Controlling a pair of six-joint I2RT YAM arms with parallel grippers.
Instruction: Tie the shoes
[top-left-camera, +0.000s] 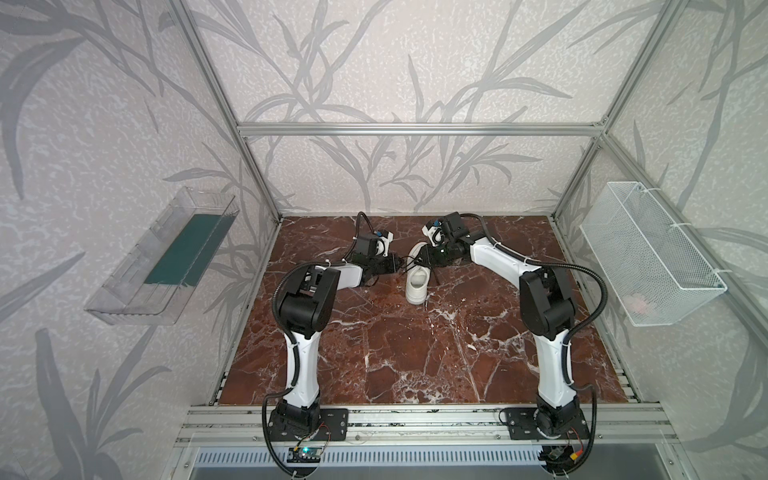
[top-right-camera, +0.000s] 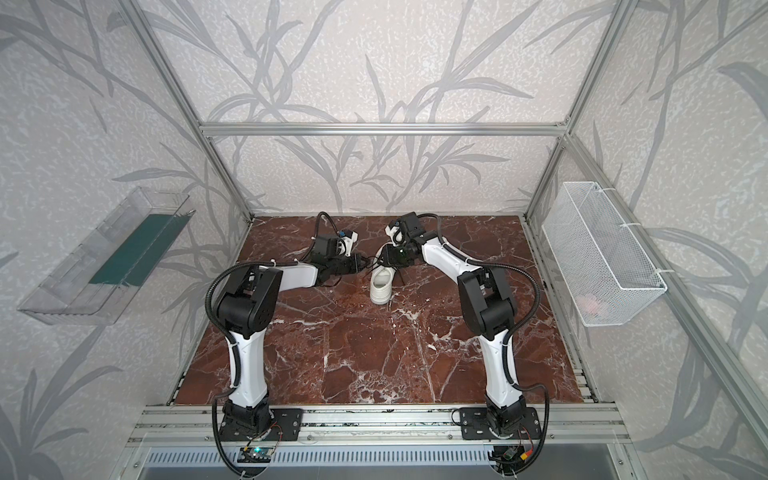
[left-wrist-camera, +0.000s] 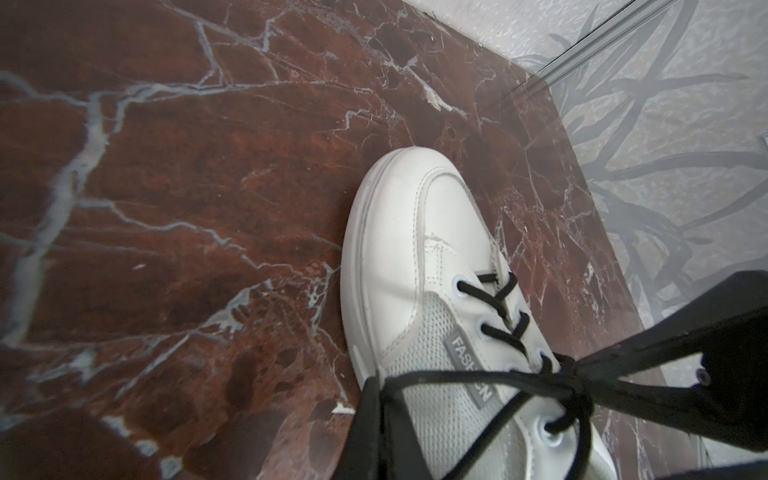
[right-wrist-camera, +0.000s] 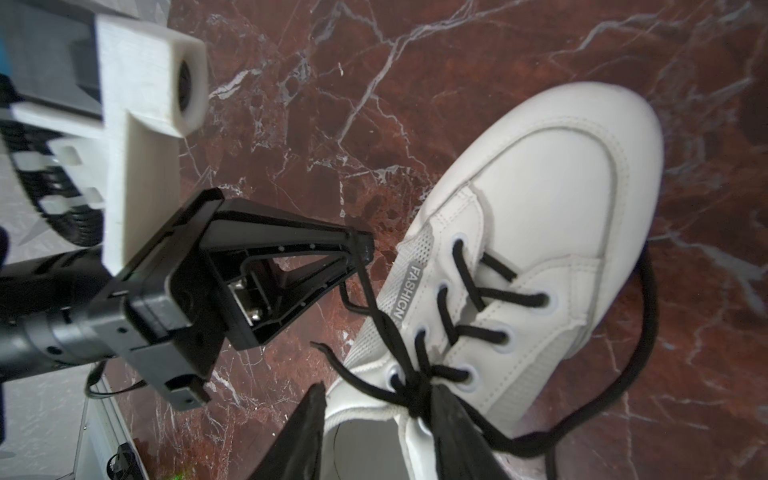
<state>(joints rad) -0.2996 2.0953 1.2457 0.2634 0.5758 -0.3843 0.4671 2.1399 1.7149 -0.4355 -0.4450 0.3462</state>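
The white sneaker is sitting centre-frame in both top views. The left gripper is pinching a black lace shut; the right gripper is straddling the knot, half-open (grasp unclear). Pulling risks slipping the lace or dragging the shoe.

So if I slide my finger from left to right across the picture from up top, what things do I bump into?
Clear plastic tray → left gripper → white sneaker → right gripper → white wire basket.
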